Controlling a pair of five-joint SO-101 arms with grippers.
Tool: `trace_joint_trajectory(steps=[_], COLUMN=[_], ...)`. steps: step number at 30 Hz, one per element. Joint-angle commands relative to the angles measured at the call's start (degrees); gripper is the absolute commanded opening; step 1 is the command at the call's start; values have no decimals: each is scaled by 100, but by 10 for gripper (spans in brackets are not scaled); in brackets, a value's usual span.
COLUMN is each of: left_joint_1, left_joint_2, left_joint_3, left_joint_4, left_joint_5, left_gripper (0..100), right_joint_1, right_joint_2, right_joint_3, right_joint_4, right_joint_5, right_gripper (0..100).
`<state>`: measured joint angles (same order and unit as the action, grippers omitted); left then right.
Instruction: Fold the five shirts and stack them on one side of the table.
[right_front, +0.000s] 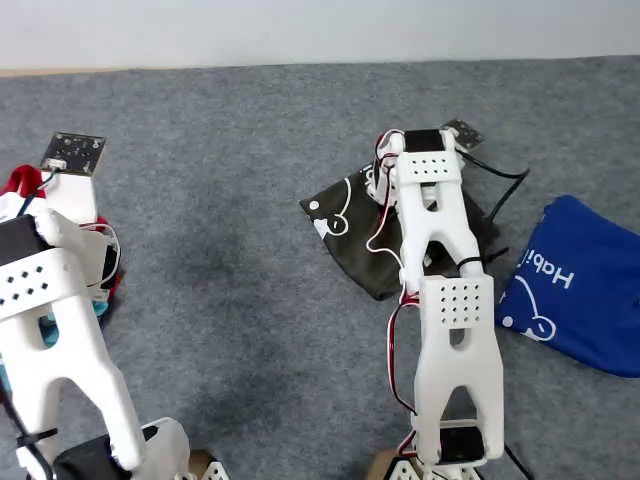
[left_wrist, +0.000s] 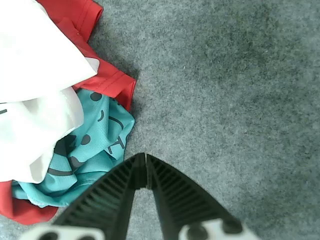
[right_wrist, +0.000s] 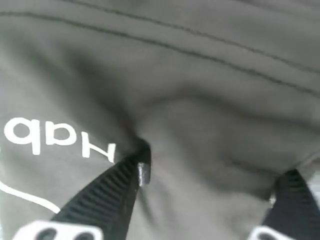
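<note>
Bare carpet (right_front: 230, 260) seems open between shirt pile (left_wrist: 90, 145) and dark shirt (right_front: 345, 225).

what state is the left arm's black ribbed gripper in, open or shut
Shut: on the left gripper the black ribbed fingers meet at the tips, nothing between them, over grey carpet beside the teal printed shirt.

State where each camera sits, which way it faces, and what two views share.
High view: fixed overhead, looking down on the table; both arms show.
Left wrist view: on the left arm, facing the shirt pile; shut left hand shows.
Right wrist view: on the right arm, close over the dark shirt; open right hand shows.
Shared: high and right wrist views show the dark shirt.
</note>
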<state>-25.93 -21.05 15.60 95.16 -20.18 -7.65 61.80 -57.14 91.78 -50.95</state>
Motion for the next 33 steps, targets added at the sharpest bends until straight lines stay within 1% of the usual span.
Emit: trace_joint_trajectory(steps=[1,3,4,6,8,13,18,24,28,33], left_joint_1=[-9,-9,-9,-9,-9,-9,-9,-35,-18,-18], left_joint_2=[-149,-149,-149,-158,-158,-167,-202,-202,-202,-202], left_joint_3=[-13,-13,-13,-13,-13,-13,-13,-31,-31,-31], left_joint_4=[-97,-88,-88,-88,-79,-53,-53,-44,-44,-44], left_joint_5=[-53,-53,-53,-53,-53,-53,-53,-53,-53,-53], left_gripper=[6,6,6,6,6,6,6,6,6,6], right_joint_1=[-13,4,13,40,66,57,207,444,620,1042], right_joint_2=[242,242,242,198,154,-145,-716,-1780,-2695,-3749], right_joint_3=[-18,-35,-35,-35,-167,-905,-993,-44,818,1591], right_joint_4=[163,180,180,198,242,1077,1130,1130,1121,1121], right_joint_5=[-35,-18,9,167,369,633,1398,2251,2532,3130], right_gripper=[165,69,41,38,9,8,8,8,8,8])
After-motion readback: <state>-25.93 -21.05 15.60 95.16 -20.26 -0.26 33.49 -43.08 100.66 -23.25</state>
